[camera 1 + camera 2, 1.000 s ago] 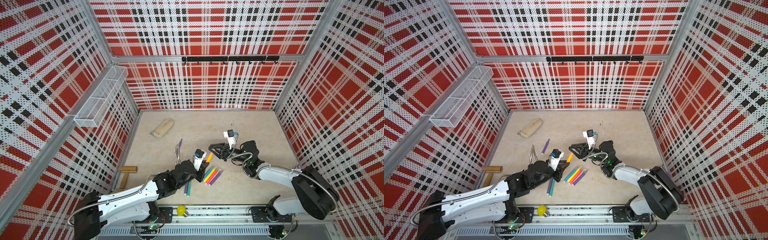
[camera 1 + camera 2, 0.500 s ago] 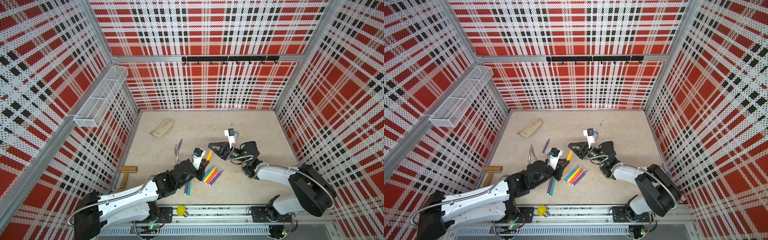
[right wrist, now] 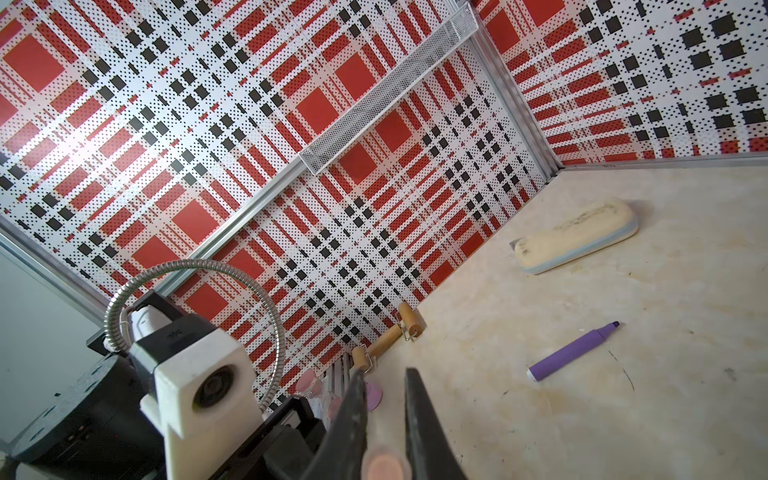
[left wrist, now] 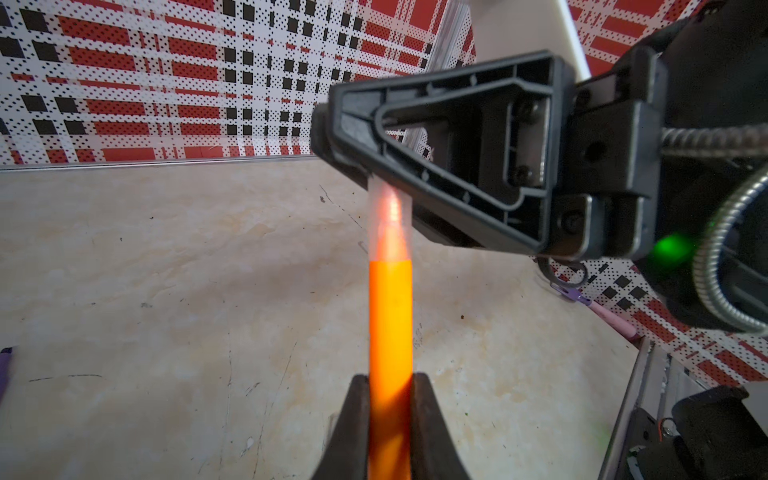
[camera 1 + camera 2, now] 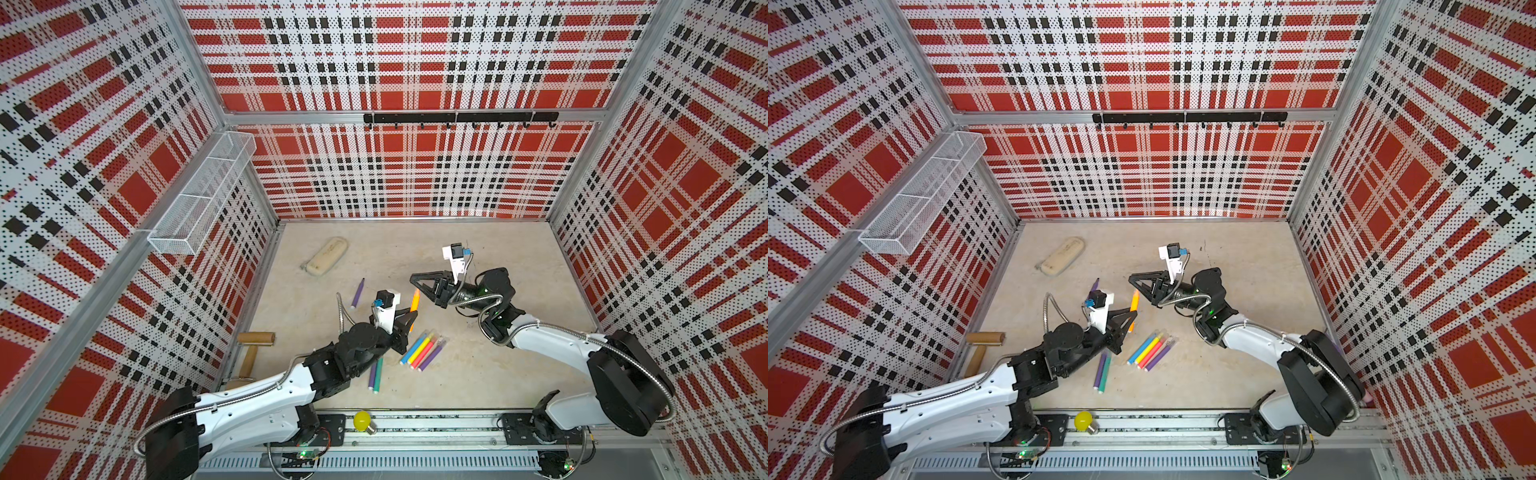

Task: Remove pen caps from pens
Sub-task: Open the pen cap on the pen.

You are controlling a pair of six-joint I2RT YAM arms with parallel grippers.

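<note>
Over mid-tabletop (image 5: 498, 374), both top views: left pincer (image 5: 412, 318) clenched on orange pen (image 5: 414, 301), lifted and tilted; right pincer (image 5: 413, 279) meets its far end.
Left wrist: barrel between left pincer's fingers; pale cap (image 4: 390, 216), seated on the pen, clamped in right pincer's tips.
Right wrist: cap end-on between the closed-in jaws; purple pen (image 3: 573, 351), nib bare, lies apart on the tabletop.
</note>
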